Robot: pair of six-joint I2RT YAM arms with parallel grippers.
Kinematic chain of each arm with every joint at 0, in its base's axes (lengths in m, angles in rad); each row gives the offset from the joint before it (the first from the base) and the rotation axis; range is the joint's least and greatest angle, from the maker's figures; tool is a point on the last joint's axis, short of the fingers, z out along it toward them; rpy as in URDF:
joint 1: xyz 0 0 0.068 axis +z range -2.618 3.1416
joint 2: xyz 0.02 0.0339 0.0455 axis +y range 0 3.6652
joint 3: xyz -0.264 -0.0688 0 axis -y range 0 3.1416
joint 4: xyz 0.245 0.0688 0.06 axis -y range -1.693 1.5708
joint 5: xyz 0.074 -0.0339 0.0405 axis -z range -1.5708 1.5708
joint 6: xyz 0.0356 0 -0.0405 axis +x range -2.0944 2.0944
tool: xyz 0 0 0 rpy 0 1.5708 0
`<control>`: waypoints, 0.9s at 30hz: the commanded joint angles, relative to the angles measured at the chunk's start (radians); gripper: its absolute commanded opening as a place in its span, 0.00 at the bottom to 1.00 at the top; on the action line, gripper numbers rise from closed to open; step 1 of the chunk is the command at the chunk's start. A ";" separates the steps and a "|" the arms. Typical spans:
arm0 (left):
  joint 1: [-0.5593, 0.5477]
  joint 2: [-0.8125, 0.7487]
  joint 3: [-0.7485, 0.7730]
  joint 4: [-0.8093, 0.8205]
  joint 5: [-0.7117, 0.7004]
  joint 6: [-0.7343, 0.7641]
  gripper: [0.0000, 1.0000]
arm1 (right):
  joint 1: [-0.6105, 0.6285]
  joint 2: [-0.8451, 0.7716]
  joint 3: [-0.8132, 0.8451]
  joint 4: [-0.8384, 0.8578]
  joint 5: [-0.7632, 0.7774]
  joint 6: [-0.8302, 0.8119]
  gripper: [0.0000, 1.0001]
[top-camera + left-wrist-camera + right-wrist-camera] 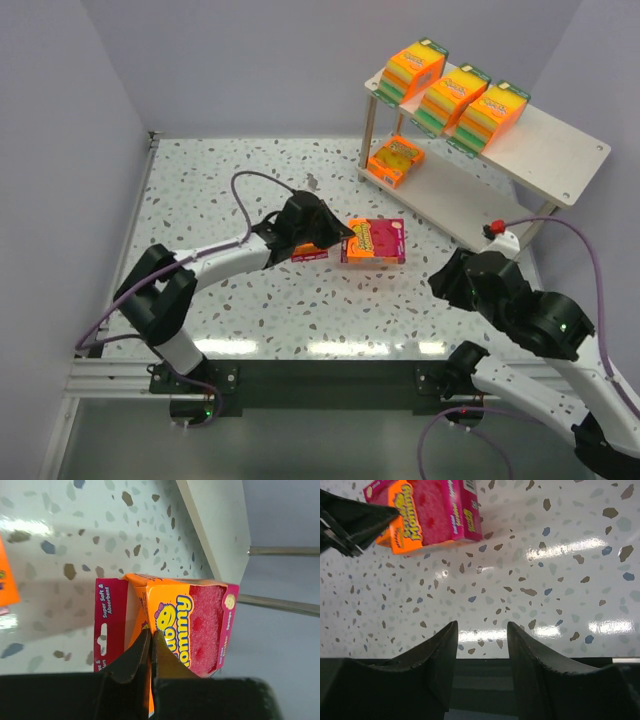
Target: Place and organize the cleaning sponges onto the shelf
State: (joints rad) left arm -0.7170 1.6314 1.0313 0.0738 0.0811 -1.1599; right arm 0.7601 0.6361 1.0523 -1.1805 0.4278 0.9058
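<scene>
Six packs to account for, listed from my bases outward toward the shelf (540, 150). Item: right gripper (480, 627), nearest me, on the near side of the shelf's right end. Its fingers are spread with nothing between them, over bare table (200, 190), and I judge it is kept free for another pack. Item: left gripper (151, 636), well short of the shelf, fingers pressed together on the card edge of the pink pack (200, 625). That thin edge suits a narrow nip, hence the near-shut hold. The pack is clear of the table. Item: loose orange pack (310, 253), just beside that gripper, not yet shelved. Item: flat orange pack (395, 160), on the shelf's lower board at its left end. Item: three thick orange packs (453, 98), side by side along the top board from the left end, leaving the right end free for more.
</scene>
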 commanded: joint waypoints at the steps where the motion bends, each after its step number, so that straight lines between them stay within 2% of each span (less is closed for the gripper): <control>1: -0.076 0.070 0.058 0.108 -0.110 -0.162 0.00 | -0.001 -0.015 0.083 -0.054 0.104 0.074 0.47; 2: -0.087 0.108 0.065 0.127 -0.124 -0.231 0.00 | -0.001 -0.013 0.095 -0.062 0.114 0.079 0.47; 6: -0.157 0.208 0.186 0.101 -0.253 -0.351 0.00 | 0.001 -0.003 0.138 -0.099 0.144 0.082 0.47; 10: -0.190 0.310 0.387 0.020 -0.368 -0.440 0.00 | -0.001 -0.019 0.147 -0.116 0.150 0.090 0.47; 15: -0.196 0.413 0.557 -0.003 -0.371 -0.442 0.00 | -0.001 -0.042 0.155 -0.149 0.155 0.094 0.47; 20: -0.199 0.444 0.567 -0.040 -0.442 -0.488 0.00 | -0.001 -0.075 0.153 -0.177 0.172 0.114 0.47; 27: -0.200 0.582 0.751 -0.056 -0.439 -0.543 0.00 | -0.001 -0.092 0.152 -0.206 0.181 0.125 0.46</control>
State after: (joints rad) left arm -0.9123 2.1704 1.7012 0.0189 -0.3225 -1.6535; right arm 0.7601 0.5533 1.1797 -1.3369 0.5632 0.9962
